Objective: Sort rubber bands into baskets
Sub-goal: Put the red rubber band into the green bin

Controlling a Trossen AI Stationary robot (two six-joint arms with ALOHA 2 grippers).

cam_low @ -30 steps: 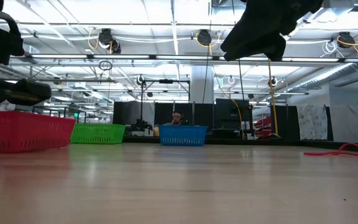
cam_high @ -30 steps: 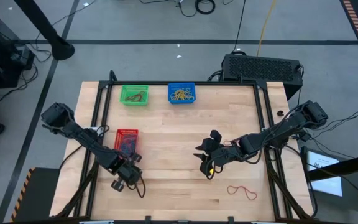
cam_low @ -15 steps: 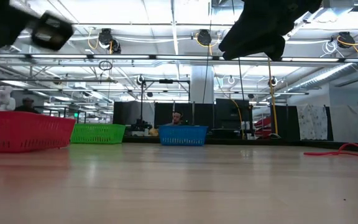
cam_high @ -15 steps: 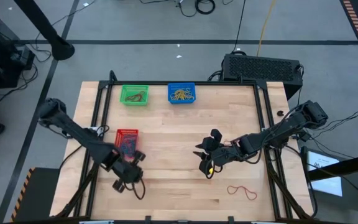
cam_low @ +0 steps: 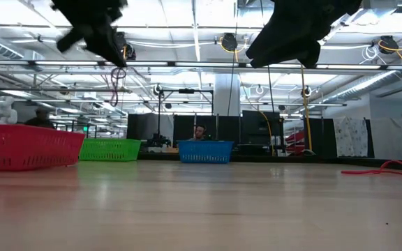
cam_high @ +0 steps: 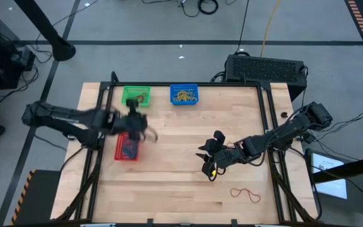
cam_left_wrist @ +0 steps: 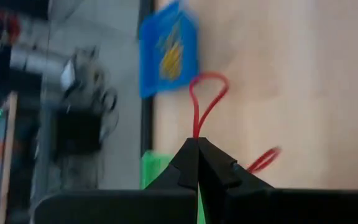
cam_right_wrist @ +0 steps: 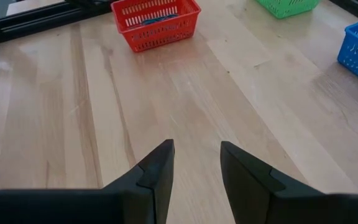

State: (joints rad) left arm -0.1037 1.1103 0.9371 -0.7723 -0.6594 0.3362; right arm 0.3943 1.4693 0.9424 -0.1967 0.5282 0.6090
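My left gripper [cam_high: 138, 123] is high above the table between the red basket [cam_high: 128, 146] and the green basket [cam_high: 136, 96]. It is shut on a red rubber band [cam_left_wrist: 207, 99], which also shows in the low view [cam_low: 115, 82]. The blue basket [cam_high: 184, 94] holds yellow-tan bands. My right gripper [cam_high: 210, 167] is open and empty above the table's middle right; it also shows in its own wrist view [cam_right_wrist: 196, 163]. Another red rubber band [cam_high: 245, 193] lies flat on the table near the front right. My left gripper pinches one end of the red band's loop [cam_left_wrist: 196, 132] between its shut fingertips. The loop hangs below the fingers, slack and clear of the table [cam_low: 115, 82]. A second red strand [cam_left_wrist: 265, 159] shows beside the fingers; whether it is part of the same band I cannot tell.
The green basket stands at the table's far left, the blue one at the middle of the far edge and the red one at the left side, nearer the middle; the red one [cam_right_wrist: 157, 22] holds dark bands. Black frame rails [cam_high: 103, 120] run along the table's left and right sides. A black box [cam_high: 265, 68] stands behind the far right edge.
My left gripper has risen from near the table's front left and swung toward the far edge, past the red basket, carrying the red band, which now hangs clear of the table.
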